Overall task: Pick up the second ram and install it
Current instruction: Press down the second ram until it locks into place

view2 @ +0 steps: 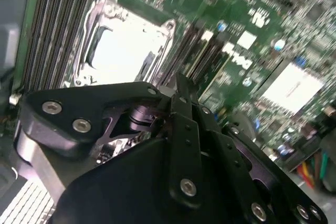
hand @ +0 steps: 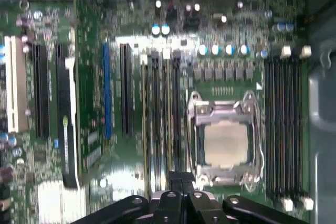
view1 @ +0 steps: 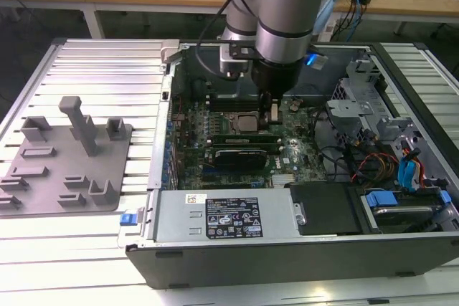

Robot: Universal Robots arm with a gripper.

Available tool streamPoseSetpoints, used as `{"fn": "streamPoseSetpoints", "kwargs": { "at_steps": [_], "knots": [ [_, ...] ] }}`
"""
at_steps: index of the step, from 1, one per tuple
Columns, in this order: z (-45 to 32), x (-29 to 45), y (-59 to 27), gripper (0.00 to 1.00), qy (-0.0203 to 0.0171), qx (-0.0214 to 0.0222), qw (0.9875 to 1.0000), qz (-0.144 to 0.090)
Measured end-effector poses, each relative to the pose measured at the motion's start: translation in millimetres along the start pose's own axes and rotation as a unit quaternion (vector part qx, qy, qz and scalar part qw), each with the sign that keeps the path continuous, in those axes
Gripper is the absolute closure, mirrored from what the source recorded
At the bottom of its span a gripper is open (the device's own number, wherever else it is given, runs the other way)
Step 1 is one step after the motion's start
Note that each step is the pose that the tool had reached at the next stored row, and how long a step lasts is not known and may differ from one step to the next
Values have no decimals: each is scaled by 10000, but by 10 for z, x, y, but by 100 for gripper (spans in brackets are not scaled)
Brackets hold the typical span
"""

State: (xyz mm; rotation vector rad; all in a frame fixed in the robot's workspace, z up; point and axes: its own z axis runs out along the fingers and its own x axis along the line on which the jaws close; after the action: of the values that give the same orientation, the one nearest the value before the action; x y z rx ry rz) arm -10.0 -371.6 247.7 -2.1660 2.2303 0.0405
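Jaws (hand: 181,182) pressed together — over the memory slots (hand: 160,124).

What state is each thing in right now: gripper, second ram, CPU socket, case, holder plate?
gripper: down inside the case beside the CPU socket, over the memory slots.
second ram: lying along a slot next to the socket; whether fully seated, cannot tell.
CPU socket: latched, bare metal lid showing.
computer case: lying flat, side open.
holder plate: on the table at the exterior view's left, posts bare.
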Motion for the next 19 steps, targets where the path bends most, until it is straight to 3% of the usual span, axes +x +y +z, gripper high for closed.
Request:
{"fn": "streamPoseSetpoints", "kwargs": {
  "at_steps": [6, 11, 14, 19],
  "knots": [
    [3, 8, 263, 92, -1, 1, 10000, 0],
    [6, 12, 428, 92, -1, 1, 10000, -1],
    [31, 18, 480, 92, 0, 1, 10000, -2],
    [88, 29, 496, 92, 1, 0, 10000, -2]
  ]
}}
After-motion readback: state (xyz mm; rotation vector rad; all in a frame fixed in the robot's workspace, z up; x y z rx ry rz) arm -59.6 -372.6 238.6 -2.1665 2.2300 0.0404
